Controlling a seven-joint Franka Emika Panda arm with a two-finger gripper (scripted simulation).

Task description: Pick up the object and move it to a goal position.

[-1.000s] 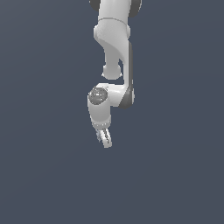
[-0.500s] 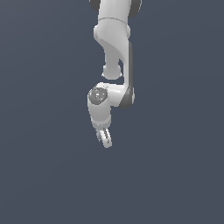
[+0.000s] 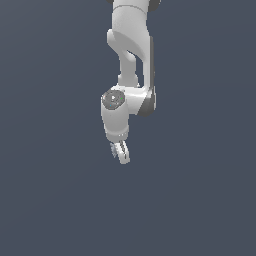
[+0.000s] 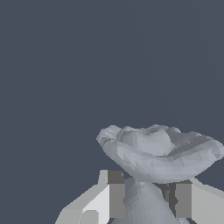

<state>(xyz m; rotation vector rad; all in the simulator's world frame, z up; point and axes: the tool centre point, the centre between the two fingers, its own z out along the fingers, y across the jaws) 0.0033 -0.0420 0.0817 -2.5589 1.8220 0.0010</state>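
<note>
The arm (image 3: 131, 60) is showing smooth white rounded shells with dark grey joint seams and a round grey cap (image 3: 114, 98); the tool (image 3: 121, 152) is showing white fingers (image 4: 105, 201) with grey pads.

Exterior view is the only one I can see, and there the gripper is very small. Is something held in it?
Observer: Yes. In the wrist view the gripper is closed on the narrow waist of the object.
Operator: What shape does the object have?
Observer: It is pale grey-blue and faceted, and flares out wide beyond the fingers, like a bowtie.
Operator: Is it wider than the gripper?
Observer: Only its flared end; the part between the fingers is narrower.
Operator: Is anything else near it?
Observer: The wrist view shows only plain dark background behind the object.
</note>
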